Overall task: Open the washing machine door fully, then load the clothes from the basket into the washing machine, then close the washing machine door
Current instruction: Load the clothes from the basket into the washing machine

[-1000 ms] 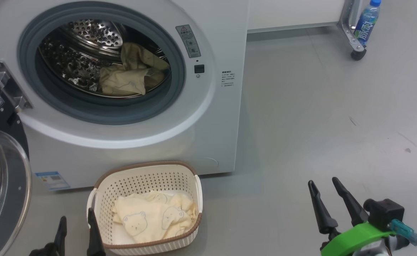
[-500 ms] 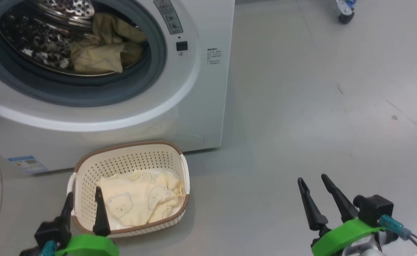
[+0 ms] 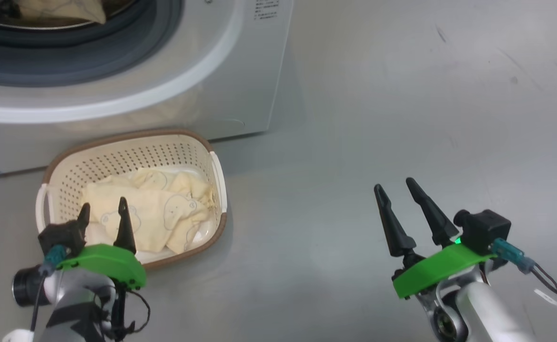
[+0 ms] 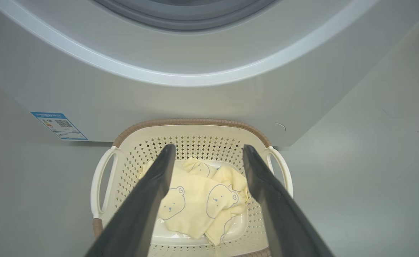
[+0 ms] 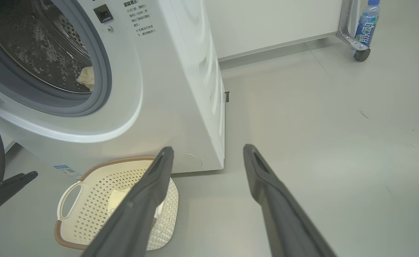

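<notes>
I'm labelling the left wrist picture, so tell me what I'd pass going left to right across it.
Blue-and-white sticker → white basket handle → clothes → other white basket handle. The left tool's fingers overlap the clothes, so they are left out.

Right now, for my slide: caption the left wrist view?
Open left gripper aimed at the clothes in the basket, before the washing machine.

Cream bear-print clothes (image 3: 150, 221) in perforated basket (image 3: 131, 135) before washing machine (image 3: 188, 85)
</notes>
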`<state>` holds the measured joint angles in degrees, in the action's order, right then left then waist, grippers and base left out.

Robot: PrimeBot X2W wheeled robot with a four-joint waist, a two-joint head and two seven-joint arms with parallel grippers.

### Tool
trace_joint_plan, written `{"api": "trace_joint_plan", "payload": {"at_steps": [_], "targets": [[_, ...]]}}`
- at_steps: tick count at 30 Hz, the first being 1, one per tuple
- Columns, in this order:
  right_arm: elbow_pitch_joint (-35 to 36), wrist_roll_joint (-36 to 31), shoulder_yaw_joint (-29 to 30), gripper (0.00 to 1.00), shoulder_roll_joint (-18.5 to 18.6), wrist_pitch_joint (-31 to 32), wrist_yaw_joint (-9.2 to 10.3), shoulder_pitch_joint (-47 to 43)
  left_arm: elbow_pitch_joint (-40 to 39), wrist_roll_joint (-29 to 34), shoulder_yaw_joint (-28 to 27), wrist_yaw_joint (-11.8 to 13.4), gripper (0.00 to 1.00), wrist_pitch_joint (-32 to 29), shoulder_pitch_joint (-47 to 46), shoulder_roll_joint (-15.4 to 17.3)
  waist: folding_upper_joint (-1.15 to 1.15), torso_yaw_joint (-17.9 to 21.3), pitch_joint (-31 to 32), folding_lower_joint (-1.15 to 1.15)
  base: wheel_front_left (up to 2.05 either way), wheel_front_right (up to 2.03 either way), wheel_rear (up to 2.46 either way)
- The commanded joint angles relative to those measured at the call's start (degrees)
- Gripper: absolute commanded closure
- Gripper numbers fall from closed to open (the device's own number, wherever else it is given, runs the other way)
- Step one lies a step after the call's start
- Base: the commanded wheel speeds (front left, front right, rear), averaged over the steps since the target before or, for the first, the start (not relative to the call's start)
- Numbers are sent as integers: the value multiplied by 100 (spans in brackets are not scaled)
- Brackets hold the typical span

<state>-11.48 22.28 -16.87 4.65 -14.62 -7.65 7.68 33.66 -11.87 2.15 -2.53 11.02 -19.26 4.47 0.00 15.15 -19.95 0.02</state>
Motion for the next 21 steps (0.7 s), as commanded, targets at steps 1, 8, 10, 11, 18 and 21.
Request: {"api": "trace_joint_plan", "payload": {"at_steps": [1, 8, 10, 11, 18, 21], "targets": [[167, 43, -150, 0, -29, -38, 16, 230, 26, -50, -177, -21, 0, -60, -242, 176, 0, 135, -393, -2, 0, 0, 0], [154, 106, -317, 0, -107, -38, 16, 596, 746, -246, -266, -75, 0, -408, -999, 312, 0, 265, -999, -2, 0, 0, 0], [163, 123, -354, 0, -124, -38, 16, 679, 1001, -370, -331, -101, 0, -598, -1180, 332, 0, 307, -1153, -2, 0, 0, 0], [170, 133, -371, 0, -131, -38, 16, 721, 1102, -411, -357, -106, 0, -649, -1274, 353, 0, 330, -1229, -2, 0, 0, 0], [218, 169, -485, 0, -160, -38, 16, 1011, 1828, -739, -571, -17, 0, -1189, -1905, 408, 0, 450, -1777, -2, 0, 0, 0], [250, 180, -547, 0, -167, -38, 16, 1129, 2051, -764, -596, 74, 0, -1337, -2151, 501, 0, 499, -2002, -2, 0, 0, 0]]}}
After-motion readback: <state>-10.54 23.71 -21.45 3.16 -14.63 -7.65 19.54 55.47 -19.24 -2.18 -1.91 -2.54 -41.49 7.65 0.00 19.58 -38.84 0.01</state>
